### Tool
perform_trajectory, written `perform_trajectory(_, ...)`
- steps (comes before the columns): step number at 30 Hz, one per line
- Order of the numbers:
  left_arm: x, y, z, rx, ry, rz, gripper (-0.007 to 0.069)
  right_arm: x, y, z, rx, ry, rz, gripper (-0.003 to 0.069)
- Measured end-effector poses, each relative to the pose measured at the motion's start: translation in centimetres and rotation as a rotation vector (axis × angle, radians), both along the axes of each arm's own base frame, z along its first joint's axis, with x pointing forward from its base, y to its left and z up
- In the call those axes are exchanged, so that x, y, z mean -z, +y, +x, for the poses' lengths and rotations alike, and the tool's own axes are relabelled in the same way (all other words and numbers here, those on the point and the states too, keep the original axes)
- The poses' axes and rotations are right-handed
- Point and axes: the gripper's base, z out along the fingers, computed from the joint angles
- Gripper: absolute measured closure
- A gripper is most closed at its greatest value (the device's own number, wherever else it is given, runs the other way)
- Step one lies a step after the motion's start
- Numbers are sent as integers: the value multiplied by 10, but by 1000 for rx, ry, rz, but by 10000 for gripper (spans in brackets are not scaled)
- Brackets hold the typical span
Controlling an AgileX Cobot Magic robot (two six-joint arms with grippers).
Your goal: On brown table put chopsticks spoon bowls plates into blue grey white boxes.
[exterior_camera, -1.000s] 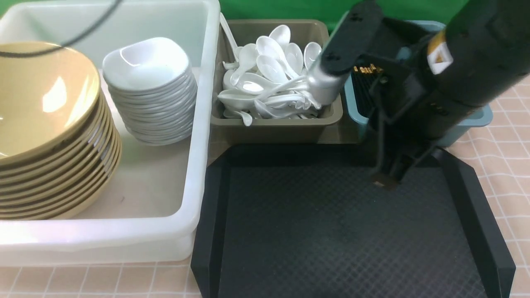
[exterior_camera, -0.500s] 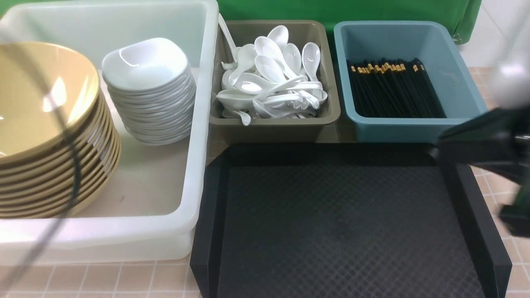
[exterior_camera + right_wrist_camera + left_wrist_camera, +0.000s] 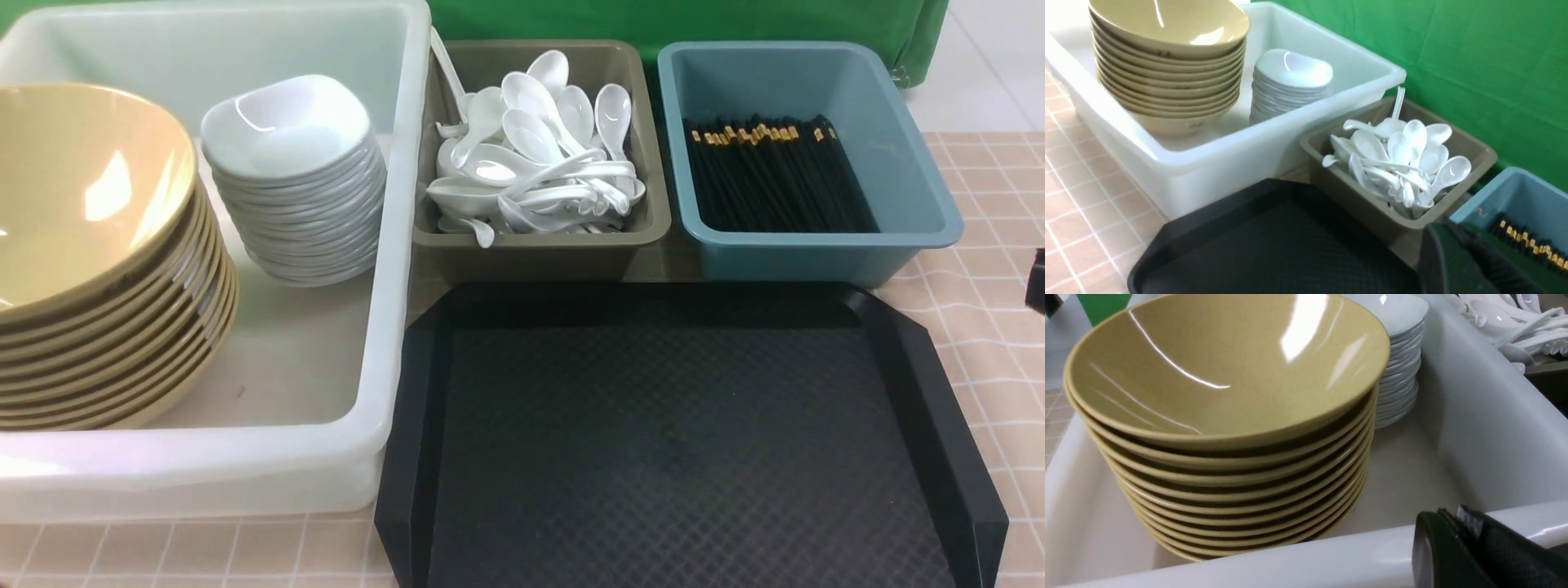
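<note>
I've pulled my right arm off the black tray [image 3: 678, 441]; both grippers closed, empty. Bowls [image 3: 1224, 375] sit stacked in the white box [image 3: 1486, 428], just beyond my left gripper [image 3: 1457, 535], the nearer one.

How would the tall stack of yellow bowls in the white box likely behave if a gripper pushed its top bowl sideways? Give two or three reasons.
The yellow bowls would probably slide: their surfaces look glossy. The stack sits tilted, so the upper bowls may shift or tip. Nested so many deep, it is likely heavy as a whole, and the white box wall would probably stop it.
</note>
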Motion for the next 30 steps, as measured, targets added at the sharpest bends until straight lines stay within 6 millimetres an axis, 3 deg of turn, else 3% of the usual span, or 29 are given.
perform_trajectory(8,26,0,0,1,47,0,623,14,1,1,2,54,-42,608)
perform_trajectory(21,28,0,1,3,44,7,623,19,0,1,3,55,-46,593)
perform_trajectory(26,29,0,2,3,47,7,623,40,-12,-12,24,46,-34,611)
perform_trajectory(30,29,0,2,3,47,7,623,74,-33,-18,223,63,105,624)
